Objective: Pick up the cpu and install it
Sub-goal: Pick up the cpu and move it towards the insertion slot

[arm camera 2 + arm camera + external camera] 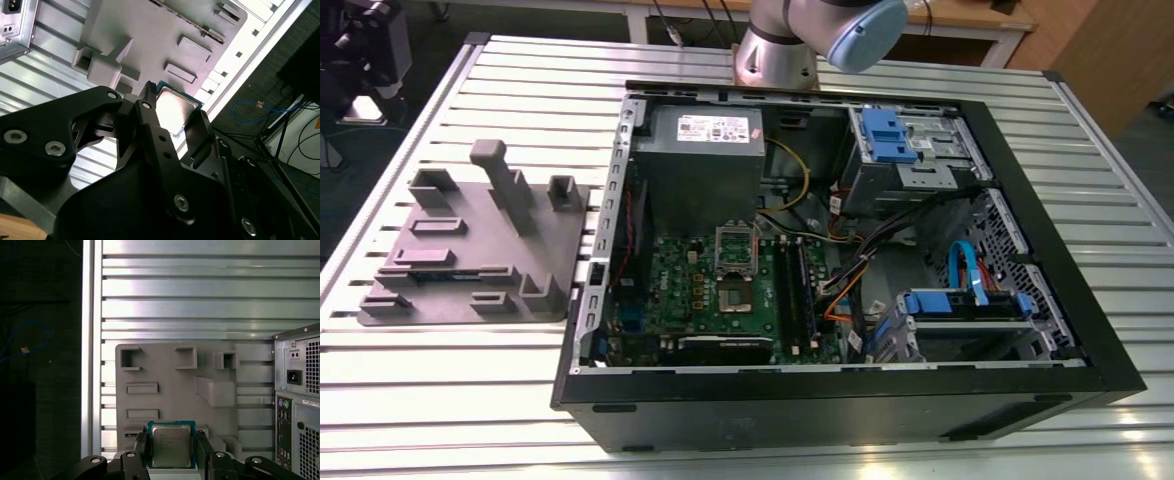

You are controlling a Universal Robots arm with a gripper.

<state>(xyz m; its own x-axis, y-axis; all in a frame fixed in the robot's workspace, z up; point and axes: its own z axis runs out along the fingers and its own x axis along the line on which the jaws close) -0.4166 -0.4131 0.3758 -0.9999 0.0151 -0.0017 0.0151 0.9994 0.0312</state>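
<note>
The gripper (171, 454) clamps the cpu (171, 442) by two opposite edges, fingers (150, 117) snug on both sides, over the grey fixture plate (165, 370) near the bench (200, 300) edge. Bare slats stretch beyond the plate, and the computer case (300, 405) stands just beside it.

I see the open computer case (827, 410) on the bench (440, 390), a grey tray (487, 252) beside it on the exterior view's left.

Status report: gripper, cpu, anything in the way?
Gripper shut on the cpu. Cpu held above the grey fixture tray. Computer case beside the tray, apart from the gripper.
</note>
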